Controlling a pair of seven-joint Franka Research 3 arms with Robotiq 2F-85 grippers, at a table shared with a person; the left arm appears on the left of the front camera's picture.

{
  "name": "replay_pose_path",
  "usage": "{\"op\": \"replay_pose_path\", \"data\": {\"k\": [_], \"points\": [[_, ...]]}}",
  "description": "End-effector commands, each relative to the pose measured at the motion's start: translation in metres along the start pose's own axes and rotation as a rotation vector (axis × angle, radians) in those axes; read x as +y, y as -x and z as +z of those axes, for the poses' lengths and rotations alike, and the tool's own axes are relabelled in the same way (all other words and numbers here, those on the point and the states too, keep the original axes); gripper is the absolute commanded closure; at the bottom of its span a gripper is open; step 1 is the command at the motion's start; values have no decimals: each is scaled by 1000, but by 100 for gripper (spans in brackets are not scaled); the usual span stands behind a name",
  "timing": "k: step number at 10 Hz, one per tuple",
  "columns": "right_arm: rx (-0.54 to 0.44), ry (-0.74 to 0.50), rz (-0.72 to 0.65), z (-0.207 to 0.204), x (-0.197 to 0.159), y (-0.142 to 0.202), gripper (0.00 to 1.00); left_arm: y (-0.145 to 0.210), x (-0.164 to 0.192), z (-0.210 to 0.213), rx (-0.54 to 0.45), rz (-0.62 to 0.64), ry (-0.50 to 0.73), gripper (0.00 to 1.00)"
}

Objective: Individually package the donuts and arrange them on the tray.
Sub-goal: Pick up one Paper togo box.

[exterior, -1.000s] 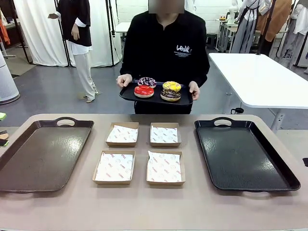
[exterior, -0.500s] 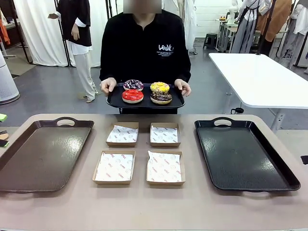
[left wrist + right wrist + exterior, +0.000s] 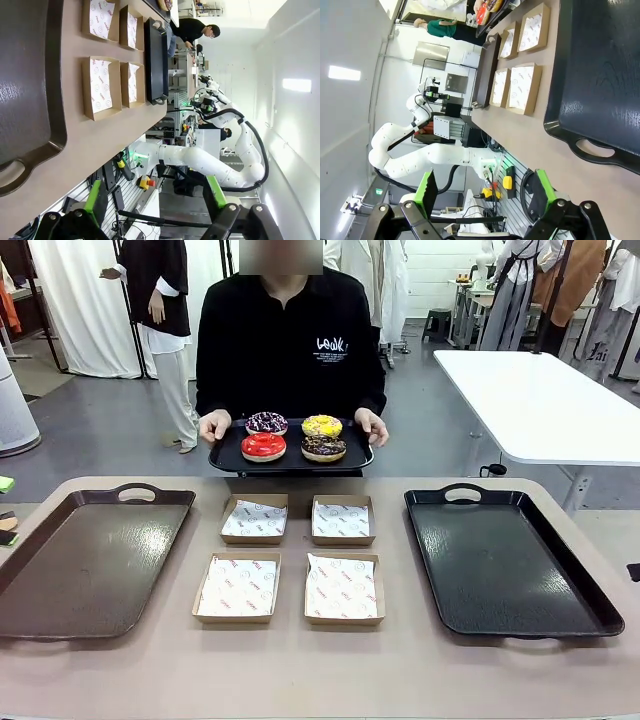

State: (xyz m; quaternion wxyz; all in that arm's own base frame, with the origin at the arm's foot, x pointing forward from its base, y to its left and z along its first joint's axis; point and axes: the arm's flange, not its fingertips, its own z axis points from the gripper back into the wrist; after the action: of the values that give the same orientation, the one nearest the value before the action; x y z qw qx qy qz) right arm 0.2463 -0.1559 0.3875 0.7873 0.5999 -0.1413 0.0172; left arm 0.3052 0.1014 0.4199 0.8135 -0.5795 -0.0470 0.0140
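A person at the far side holds a small black tray (image 3: 292, 462) carrying all the donuts: dark with pink-white sprinkles (image 3: 266, 422), yellow (image 3: 321, 425), glossy red (image 3: 263, 446) and chocolate with sprinkles (image 3: 323, 448). In the right wrist view the red donut (image 3: 480, 12) peeks in at the top edge. My left gripper (image 3: 155, 200) hangs open off the table's near left corner, with nothing between its green pads. Open and bare too, my right gripper (image 3: 485, 190) sits off the near right corner.
Paper-lined cardboard boxes sit mid-table in two rows: back (image 3: 254, 518), (image 3: 342, 519), front (image 3: 238, 587), (image 3: 343, 588). A large brown tray (image 3: 90, 560) lies to their left and a large black tray (image 3: 505, 560) to their right. A white table (image 3: 540, 400) stands behind.
The person has stepped to picture left with the donut tray and lowered it slightly toward the table's far edge. Neither gripper has moved.
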Motion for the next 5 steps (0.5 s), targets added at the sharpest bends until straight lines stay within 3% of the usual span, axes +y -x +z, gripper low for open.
{"op": "replay_pose_path", "data": {"k": [1, 5], "points": [[4, -10, 6, 1, -2, 2, 0, 0, -1, 1, -5, 11, 18, 0], [4, -10, 6, 1, -2, 2, 0, 0, -1, 1, -5, 11, 18, 0]]}}
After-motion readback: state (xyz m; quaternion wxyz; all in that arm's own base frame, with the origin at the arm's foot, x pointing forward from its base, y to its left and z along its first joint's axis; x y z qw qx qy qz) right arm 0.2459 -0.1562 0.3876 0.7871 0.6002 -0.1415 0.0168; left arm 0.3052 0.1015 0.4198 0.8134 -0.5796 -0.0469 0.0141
